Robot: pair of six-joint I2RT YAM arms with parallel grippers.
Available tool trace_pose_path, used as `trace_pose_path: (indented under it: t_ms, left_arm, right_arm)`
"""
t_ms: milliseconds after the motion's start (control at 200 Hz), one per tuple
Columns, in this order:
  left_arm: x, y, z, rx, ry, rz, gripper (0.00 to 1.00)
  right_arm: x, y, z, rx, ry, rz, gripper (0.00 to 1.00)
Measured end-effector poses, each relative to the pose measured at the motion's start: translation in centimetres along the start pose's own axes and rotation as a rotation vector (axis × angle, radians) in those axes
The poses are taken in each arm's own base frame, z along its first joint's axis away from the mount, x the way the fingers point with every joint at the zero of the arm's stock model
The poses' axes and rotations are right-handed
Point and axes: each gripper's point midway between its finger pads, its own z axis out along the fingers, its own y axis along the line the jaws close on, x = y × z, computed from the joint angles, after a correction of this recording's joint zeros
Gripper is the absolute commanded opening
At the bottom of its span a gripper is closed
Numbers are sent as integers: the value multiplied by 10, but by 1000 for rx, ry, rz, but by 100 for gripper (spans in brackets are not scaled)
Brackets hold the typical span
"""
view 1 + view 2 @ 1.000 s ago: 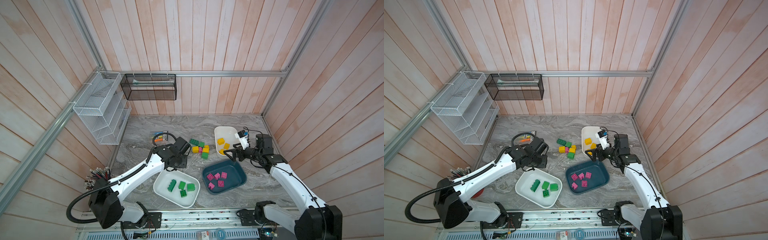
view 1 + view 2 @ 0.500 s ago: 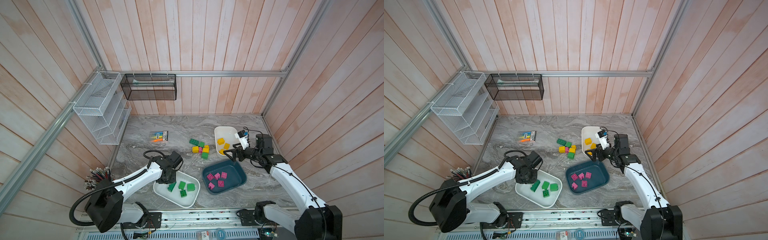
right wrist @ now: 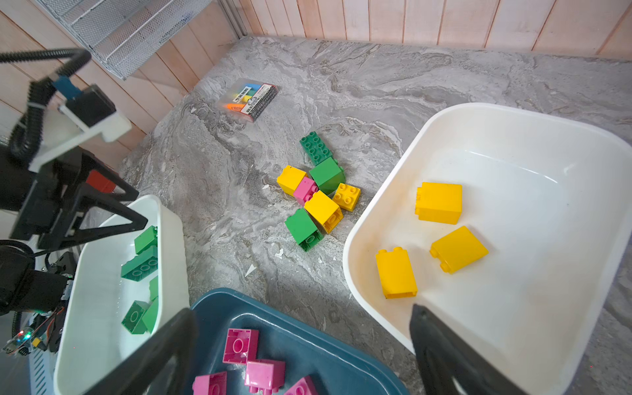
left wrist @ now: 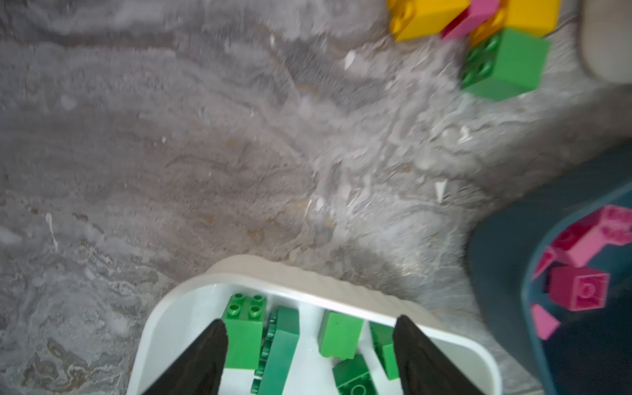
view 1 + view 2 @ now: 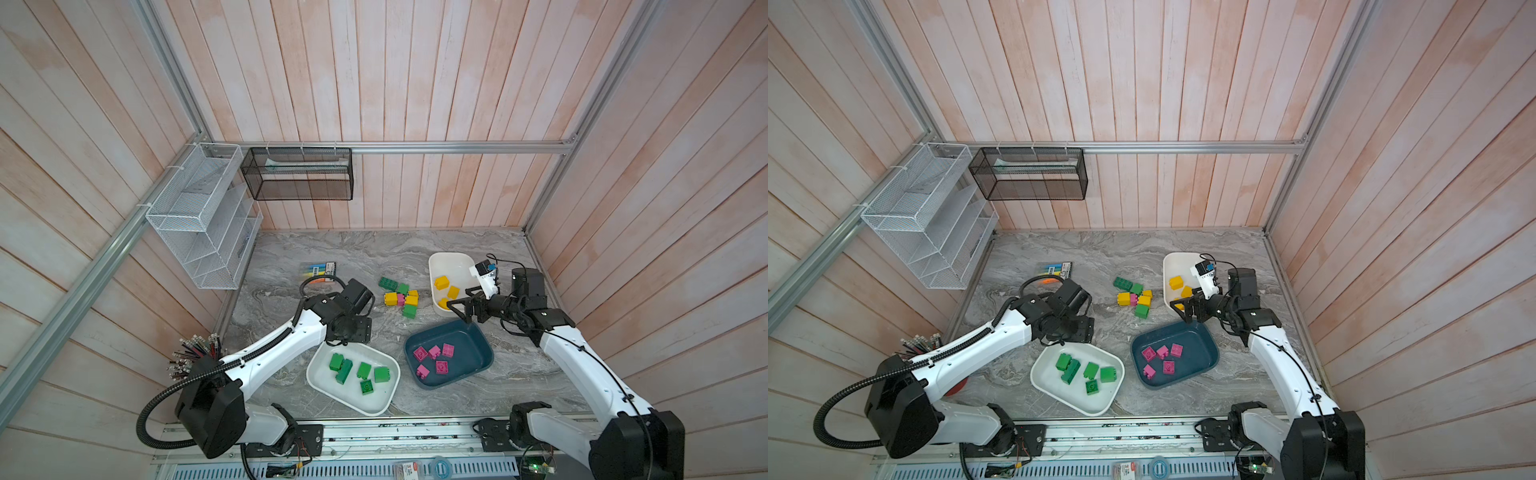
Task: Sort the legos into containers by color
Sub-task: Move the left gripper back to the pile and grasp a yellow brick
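Currently my left gripper [image 4: 309, 321] hangs spread and empty over the near white tub [image 5: 320, 384], which has five green legos [image 5: 364, 369] inside. My right gripper [image 3: 301, 311] gapes wide, holding nothing, between the teal tub [image 5: 478, 338] with five pink and the far white tub [image 5: 453, 259] with three yellow. The loose legos [image 5: 401, 293] cluster mid-table. The highlighter pack [image 5: 319, 271] lies beyond the left arm, its near edge partly behind the cable loop. Left wrist view is blurred. The right gripper partly covers one yellow brick in both top views.
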Motion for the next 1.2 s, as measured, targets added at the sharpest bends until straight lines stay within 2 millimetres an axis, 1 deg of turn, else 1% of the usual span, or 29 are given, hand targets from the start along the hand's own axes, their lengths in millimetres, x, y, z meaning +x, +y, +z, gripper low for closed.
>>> trace_pose_path:
  t_ms: [70,105,160,240,320,415,490,600,705,805,985,1200]
  left_arm:
    - [-29,-14,2,22,-47,75,84]
    - [-42,-21,7,29,-68,120,84]
    - [-54,-27,19,36,-76,192,84]
    - [-64,-36,43,54,-55,294,83]
    - [-68,-42,66,92,-33,399,83]
    - [-72,-44,85,126,-12,511,81]
    - [-82,-49,88,166,-31,583,81]
    - [-102,-57,85,233,-101,685,80]
    - [-115,-64,85,293,-134,775,79]
    - [-118,-68,97,336,-137,846,78]
    - [-110,-68,129,377,-90,922,77]
    - [-109,-68,149,386,-83,958,72]
  right_arm:
    - [-1,0,0,0,-4,-4,98]
    - [-2,0,-1,1,-7,-5,98]
    - [-4,1,-1,1,-15,-12,98]
    - [-6,1,-2,1,-23,-18,98]
    - [-6,2,-2,0,-25,-19,98]
    - [-6,2,-2,-2,-25,-20,98]
    - [-6,2,-2,-2,-25,-20,98]
    - [-7,3,-3,-2,-28,-22,98]
    - [-7,3,-4,-2,-30,-24,98]
    - [-8,3,-4,-1,-31,-25,98]
    - [-8,2,-5,3,-32,-22,98]
    - [-8,-2,-6,17,-35,-18,98]
